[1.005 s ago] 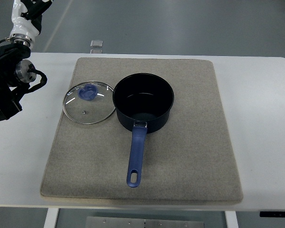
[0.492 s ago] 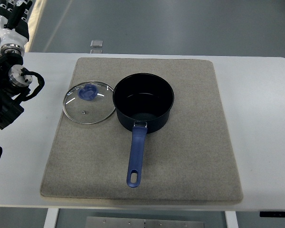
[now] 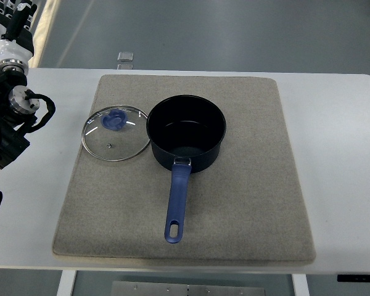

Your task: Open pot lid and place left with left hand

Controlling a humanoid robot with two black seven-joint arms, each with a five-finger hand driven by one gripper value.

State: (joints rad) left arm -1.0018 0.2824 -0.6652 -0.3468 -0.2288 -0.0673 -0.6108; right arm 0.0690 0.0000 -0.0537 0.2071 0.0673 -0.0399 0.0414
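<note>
One arm in view: the left arm (image 3: 9, 117) comes in along the left edge, black links and cable over the white table (image 3: 339, 154), with the left hand (image 3: 9, 28) up at the top-left corner, past the table's far edge. Fingers are extended and loosely spread, holding nothing; part of the hand is cut by the frame. Glass lid (image 3: 115, 133) lies flat on the grey mat (image 3: 246, 203), knob up; blue knob (image 3: 115, 119) sits toward the lid's far side. Lid is on the left of the pot (image 3: 186, 132), its steel rim touching or just about touching the pot wall, can't tell which. Pot is uncovered, dark blue, inside looks empty, standing upright near the mat's centre. Its blue handle (image 3: 177, 206) points toward the near edge of the mat, hanging hole at the tip. Hand is well apart from the lid, with bare table and the mat's left border between them. A small clear block (image 3: 125, 57) sits at the table's far edge, just beyond the mat.
</note>
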